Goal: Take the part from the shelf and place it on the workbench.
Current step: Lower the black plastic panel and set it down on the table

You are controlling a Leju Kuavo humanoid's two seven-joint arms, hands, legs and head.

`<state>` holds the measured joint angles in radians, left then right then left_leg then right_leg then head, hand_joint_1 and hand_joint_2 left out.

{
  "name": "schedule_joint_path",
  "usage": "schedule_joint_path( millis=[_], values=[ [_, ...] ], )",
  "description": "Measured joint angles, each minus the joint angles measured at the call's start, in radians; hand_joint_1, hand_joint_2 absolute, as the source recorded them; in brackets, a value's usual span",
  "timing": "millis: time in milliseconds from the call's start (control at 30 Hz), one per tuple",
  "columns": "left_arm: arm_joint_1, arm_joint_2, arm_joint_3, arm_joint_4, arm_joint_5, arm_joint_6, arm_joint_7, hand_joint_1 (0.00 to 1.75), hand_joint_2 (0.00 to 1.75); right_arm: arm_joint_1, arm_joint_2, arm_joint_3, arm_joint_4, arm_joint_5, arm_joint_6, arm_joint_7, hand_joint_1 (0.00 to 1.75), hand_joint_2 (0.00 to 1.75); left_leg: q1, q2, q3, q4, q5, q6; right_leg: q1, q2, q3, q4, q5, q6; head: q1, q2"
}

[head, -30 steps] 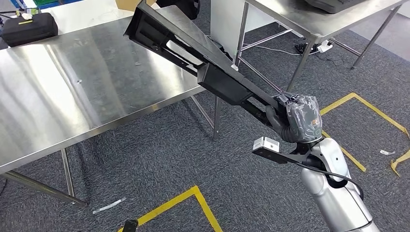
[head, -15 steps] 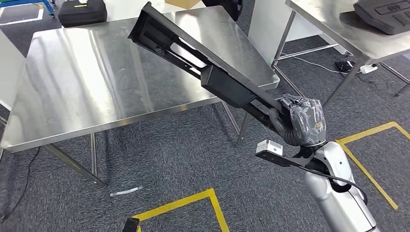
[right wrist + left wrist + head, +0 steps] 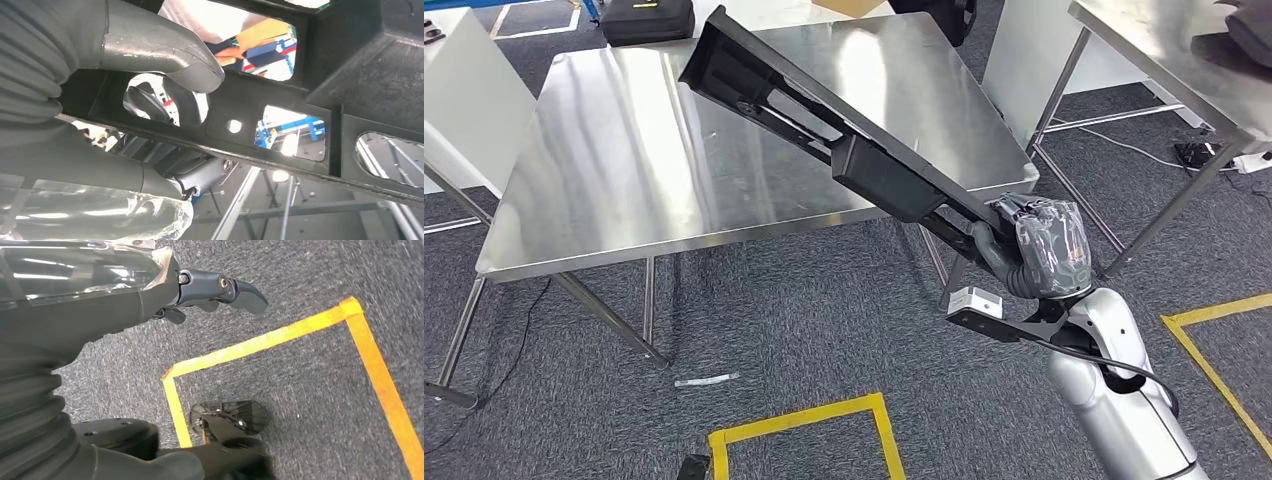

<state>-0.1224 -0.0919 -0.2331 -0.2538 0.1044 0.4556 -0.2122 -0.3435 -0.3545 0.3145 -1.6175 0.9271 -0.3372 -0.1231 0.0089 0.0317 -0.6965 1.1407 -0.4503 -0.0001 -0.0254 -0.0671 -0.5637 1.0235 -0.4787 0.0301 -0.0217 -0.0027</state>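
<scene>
Centrally, the right robot hand (image 3: 1036, 246) grasps the near end of the long black part (image 3: 824, 130), fingers (image 3: 182, 102) wrapped through an opening. Part slants up and left, its far end above the steel desk (image 3: 614, 160). Left robot hand (image 3: 215, 290) hangs over carpet and yellow floor tape (image 3: 280, 335), fingers apart, holding nothing.

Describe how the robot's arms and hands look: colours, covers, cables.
The right arm is glossy silver, with a black cable looping beside it and a black bracket carrying a small white box at the wrist. The right hand is dark grey under clear plastic wrap. The left hand has a grey ribbed cover, plastic wrap and dark fingers.
</scene>
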Motion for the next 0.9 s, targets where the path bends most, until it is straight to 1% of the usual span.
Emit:
schedule_joint_path(
  millis=[33, 67, 100, 133, 167, 200, 233, 267, 300, 333, 367, 400, 433, 467, 500, 533, 567, 600, 633, 667, 700, 733, 767, 800, 833, 867, 900],
  values=[
    [-0.001, 0.0, 0.0, 0.0, 0.0, 0.0, -0.001, 0.0, 1.75, -0.001, 0.0, 0.0, -0.001, 0.0, 0.0, 0.0, 1.69, 1.75, -0.002, 0.015, 0.031, -0.056, 0.016, 0.004, 0.004, -0.008, 0.002, 0.0, -0.003, 0.005, 0.001, 0.0],
    [-0.002, 0.001, 0.0, 0.0, 0.0, 0.0, -0.002, 0.0, 1.75, -0.002, -0.001, -0.001, -0.001, 0.001, 0.001, 0.0, 1.69, 1.75, -0.006, 0.025, 0.049, -0.086, 0.021, 0.009, 0.008, -0.016, 0.004, 0.0, -0.006, 0.01, 0.002, 0.0],
    [-0.003, 0.0, 0.0, 0.0, 0.001, 0.0, -0.002, 0.0, 1.75, -0.002, -0.001, -0.001, -0.001, 0.001, 0.001, 0.0, 1.69, 1.75, -0.01, 0.024, 0.053, -0.095, 0.017, 0.015, 0.012, -0.024, 0.006, -0.002, -0.007, 0.014, 0.004, 0.0],
    [-0.002, 0.001, 0.0, 0.0, 0.001, 0.001, -0.003, 0.0, 1.75, -0.003, -0.001, -0.001, -0.001, 0.001, 0.002, 0.0, 1.69, 1.75, -0.011, 0.012, 0.053, -0.097, 0.018, 0.022, 0.015, -0.034, 0.009, -0.004, -0.008, 0.018, 0.005, 0.0],
    [-0.001, 0.001, 0.0, 0.0, 0.002, 0.001, -0.003, 0.0, 1.75, -0.004, -0.001, -0.001, -0.001, 0.002, 0.002, 0.0, 1.69, 1.75, -0.01, 0.002, 0.055, -0.101, 0.02, 0.029, 0.014, -0.038, 0.011, -0.005, -0.012, 0.023, 0.006, 0.0],
    [-0.001, 0.001, 0.0, 0.0, 0.002, 0.002, -0.003, 0.0, 1.75, -0.004, -0.001, -0.001, -0.002, 0.002, 0.002, 0.0, 1.69, 1.75, -0.01, -0.008, 0.058, -0.106, 0.022, 0.037, 0.012, -0.026, 0.009, 0.005, -0.019, 0.026, 0.006, 0.0],
    [-0.002, 0.001, 0.0, 0.0, 0.002, 0.002, -0.003, 0.0, 1.75, -0.005, -0.002, -0.001, -0.002, 0.002, 0.003, 0.0, 1.69, 1.75, -0.008, -0.017, 0.061, -0.11, 0.025, 0.045, 0.01, -0.006, -0.004, 0.033, -0.035, 0.028, 0.007, 0.0],
    [-0.004, 0.001, 0.0, 0.0, 0.002, 0.002, -0.003, 0.0, 1.75, -0.006, -0.003, -0.001, -0.002, 0.002, 0.003, 0.0, 1.69, 1.75, -0.006, -0.027, 0.063, -0.112, 0.027, 0.05, 0.008, 0.021, -0.029, 0.083, -0.056, 0.027, 0.009, 0.0],
    [-0.005, 0.0, 0.0, 0.0, 0.002, 0.002, -0.004, 0.0, 1.75, -0.005, -0.005, -0.001, -0.002, 0.002, 0.003, 0.0, 1.69, 1.75, -0.006, -0.037, 0.063, -0.113, 0.027, 0.054, 0.007, 0.044, -0.062, 0.149, -0.081, 0.025, 0.011, 0.0],
    [-0.005, -0.001, 0.0, 0.0, 0.003, 0.002, -0.004, 0.0, 1.75, -0.004, -0.006, -0.001, -0.002, 0.001, 0.003, 0.001, 1.69, 1.75, -0.006, -0.048, 0.063, -0.112, 0.027, 0.056, 0.007, 0.056, -0.099, 0.217, -0.101, 0.024, 0.012, 0.0],
    [-0.005, -0.001, 0.0, 0.0, 0.003, 0.001, -0.004, 0.0, 1.75, -0.003, -0.006, -0.001, -0.002, 0.001, 0.003, 0.001, 1.69, 1.75, -0.007, -0.06, 0.063, -0.112, 0.027, 0.057, 0.008, 0.061, -0.127, 0.264, -0.111, 0.026, 0.012, 0.0],
    [-0.004, -0.002, 0.0, 0.0, 0.003, 0.001, -0.004, 0.0, 1.75, -0.001, -0.006, -0.001, -0.002, 0.001, 0.003, 0.001, 1.69, 1.75, -0.007, -0.071, 0.063, -0.112, 0.027, 0.057, 0.008, 0.063, -0.138, 0.275, -0.105, 0.032, 0.013, 0.0],
    [-0.004, -0.002, 0.0, 0.0, 0.003, 0.001, -0.004, 0.0, 1.75, -0.001, -0.006, -0.001, -0.002, 0.001, 0.003, 0.001, 1.69, 1.75, -0.006, -0.083, 0.064, -0.111, 0.027, 0.057, 0.007, 0.064, -0.13, 0.245, -0.083, 0.04, 0.013, 0.0],
    [-0.004, -0.002, 0.0, 0.0, 0.003, 0.001, -0.004, 0.0, 1.75, -0.002, -0.006, -0.001, -0.002, 0.001, 0.003, 0.001, 1.69, 1.75, -0.006, -0.094, 0.065, -0.111, 0.027, 0.056, 0.005, 0.069, -0.104, 0.181, -0.052, 0.048, 0.013, 0.0],
    [-0.004, -0.003, 0.0, 0.0, 0.003, 0.001, -0.004, 0.0, 1.75, -0.003, -0.006, -0.001, -0.002, 0.001, 0.003, 0.001, 1.69, 1.75, -0.006, -0.104, 0.065, -0.11, 0.027, 0.054, 0.002, 0.081, -0.073, 0.108, -0.023, 0.054, 0.014, 0.0],
    [-0.004, -0.003, 0.0, 0.0, 0.003, 0.001, -0.004, 0.0, 1.75, -0.003, -0.006, -0.001, -0.002, 0.001, 0.003, 0.001, 1.69, 1.75, -0.007, -0.113, 0.064, -0.108, 0.027, 0.05, 0.001, 0.091, -0.046, 0.049, -0.001, 0.054, 0.014, 0.0],
    [-0.004, -0.003, 0.0, 0.0, 0.003, 0.001, -0.004, 0.0, 1.75, -0.004, -0.006, -0.001, -0.002, 0.001, 0.003, 0.001, 1.69, 1.75, -0.008, -0.12, 0.062, -0.108, 0.028, 0.046, 0.002, 0.098, -0.029, 0.013, 0.011, 0.051, 0.013, 0.0],
    [-0.003, -0.002, 0.0, 0.0, 0.003, 0.001, -0.004, 0.0, 1.75, -0.004, -0.006, -0.001, -0.003, 0.001, 0.003, 0.001, 1.69, 1.75, -0.009, -0.126, 0.059, -0.108, 0.029, 0.04, 0.004, 0.101, -0.024, 0.002, 0.014, 0.044, 0.013, 0.0],
    [-0.001, -0.002, 0.0, 0.0, 0.003, 0.001, -0.004, 0.0, 1.75, -0.004, -0.006, 0.0, -0.003, 0.001, 0.003, 0.001, 1.69, 1.75, -0.01, -0.132, 0.057, -0.109, 0.031, 0.035, 0.007, 0.094, -0.023, 0.002, 0.017, 0.037, 0.012, 0.0],
    [0.0, -0.001, 0.0, 0.0, 0.003, 0.002, -0.004, 0.0, 1.75, -0.004, -0.005, 0.0, -0.003, 0.001, 0.003, 0.001, 1.69, 1.75, -0.008, -0.133, 0.055, -0.11, 0.031, 0.03, 0.004, 0.089, -0.022, 0.001, 0.019, 0.031, 0.012, 0.0],
    [0.001, 0.0, 0.0, 0.0, 0.003, 0.002, -0.004, 0.0, 1.75, -0.005, -0.005, 0.0, -0.003, 0.001, 0.003, 0.001, 1.69, 1.75, -0.008, -0.123, 0.051, -0.104, 0.027, 0.025, 0.001, 0.083, -0.021, 0.0, 0.021, 0.026, 0.012, 0.0],
    [0.001, 0.0, 0.0, 0.0, 0.003, 0.002, -0.004, 0.0, 1.75, -0.006, -0.004, 0.0, -0.003, 0.001, 0.003, 0.001, 1.69, 1.75, -0.008, -0.105, 0.04, -0.081, 0.011, 0.02, -0.002, 0.076, -0.019, -0.002, 0.021, 0.017, 0.009, 0.0],
    [0.0, 0.0, 0.0, 0.0, 0.003, 0.003, -0.004, 0.0, 1.75, -0.007, -0.004, 0.0, -0.004, 0.001, 0.003, 0.001, 1.69, 1.75, -0.007, -0.082, 0.02, -0.037, -0.014, 0.015, -0.004, 0.069, -0.016, -0.003, 0.021, 0.009, 0.006, 0.0],
    [-0.001, 0.0, 0.0, 0.0, 0.004, 0.003, -0.004, 0.0, 1.75, -0.007, -0.004, 0.0, -0.004, 0.001, 0.003, 0.001, 1.69, 1.75, -0.006, -0.061, -0.009, 0.024, -0.044, 0.011, -0.001, 0.062, -0.015, -0.003, 0.019, 0.002, 0.003, 0.0],
    [-0.001, 0.0, 0.0, 0.0, 0.005, 0.003, -0.003, 0.0, 1.75, -0.007, -0.004, 0.0, -0.004, 0.001, 0.004, 0.001, 1.69, 1.75, -0.004, -0.048, -0.041, 0.092, -0.074, 0.007, 0.001, 0.053, -0.014, -0.003, 0.018, -0.005, 0.001, 0.0],
    [-0.001, 0.0, 0.0, 0.0, 0.007, 0.003, -0.003, 0.0, 1.75, -0.007, -0.004, 0.0, -0.004, 0.001, 0.006, 0.001, 1.69, 1.75, -0.002, -0.043, -0.067, 0.145, -0.091, 0.004, 0.002, 0.045, -0.014, -0.003, 0.017, -0.006, 0.001, 0.0],
    [0.0, 0.0, 0.0, 0.0, 0.008, 0.003, -0.002, 0.0, 1.75, -0.007, -0.004, 0.001, -0.004, 0.001, 0.008, 0.001, 1.69, 1.75, 0.0, -0.04, -0.078, 0.167, -0.092, 0.003, 0.003, 0.037, -0.014, -0.003, 0.016, -0.007, 0.0, 0.0]
  ],
)
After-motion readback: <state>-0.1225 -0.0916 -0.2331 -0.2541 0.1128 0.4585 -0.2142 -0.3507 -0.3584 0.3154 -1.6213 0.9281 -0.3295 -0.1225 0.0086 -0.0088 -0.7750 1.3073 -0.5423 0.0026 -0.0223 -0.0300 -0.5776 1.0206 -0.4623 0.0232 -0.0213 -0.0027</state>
